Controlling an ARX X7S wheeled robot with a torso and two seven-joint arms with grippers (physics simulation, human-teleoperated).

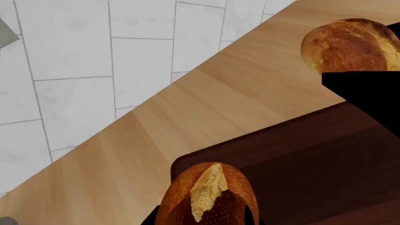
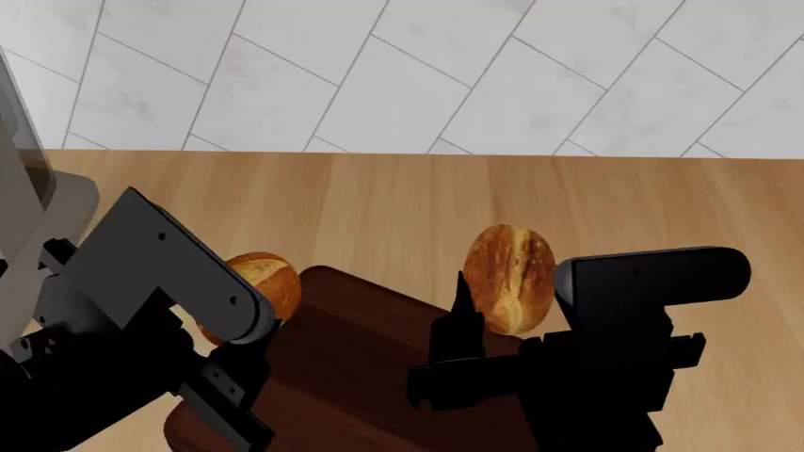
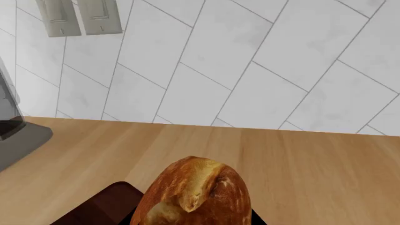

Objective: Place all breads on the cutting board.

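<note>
Hanging over the cutting board's (image 2: 364, 377) far right edge, the oval loaf (image 2: 510, 277) sits pinched in the right gripper (image 2: 484, 325), long axis pointing away (straight down finishes it). The left gripper holds the round roll (image 2: 258, 281) at the board's left corner.

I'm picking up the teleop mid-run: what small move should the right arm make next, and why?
Probably lower the right gripper toward the cutting board and release. It appears to hold the oval loaf at the board's far edge, so setting it down there would likely land it on the board.
</note>
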